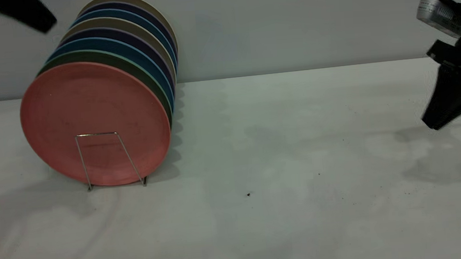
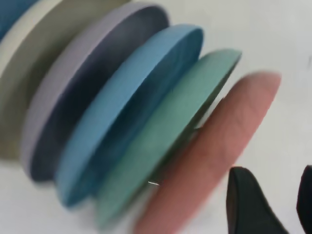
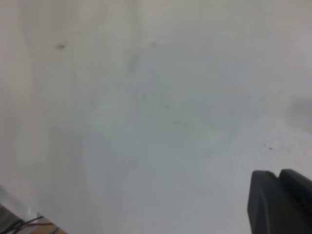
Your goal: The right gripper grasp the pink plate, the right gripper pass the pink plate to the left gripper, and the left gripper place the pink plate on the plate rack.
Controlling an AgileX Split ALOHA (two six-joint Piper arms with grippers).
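Observation:
The pink plate (image 1: 94,119) stands upright at the front of a row of plates in the plate rack (image 1: 109,159), whose silver wire loop crosses its face. In the left wrist view the pink plate (image 2: 214,151) is the nearest of the row. My left gripper (image 1: 19,12) is raised at the top left, above and in front of the plates; its jaws (image 2: 275,200) are open and empty. My right gripper (image 1: 435,121) hangs at the far right, just above the table, with its jaws (image 3: 280,187) shut together and empty.
Behind the pink plate stand a green plate (image 1: 135,65), a blue plate (image 1: 125,47), a dark purple plate (image 1: 132,36) and several more. The white table (image 1: 283,174) stretches between the rack and the right arm. A grey wall is behind.

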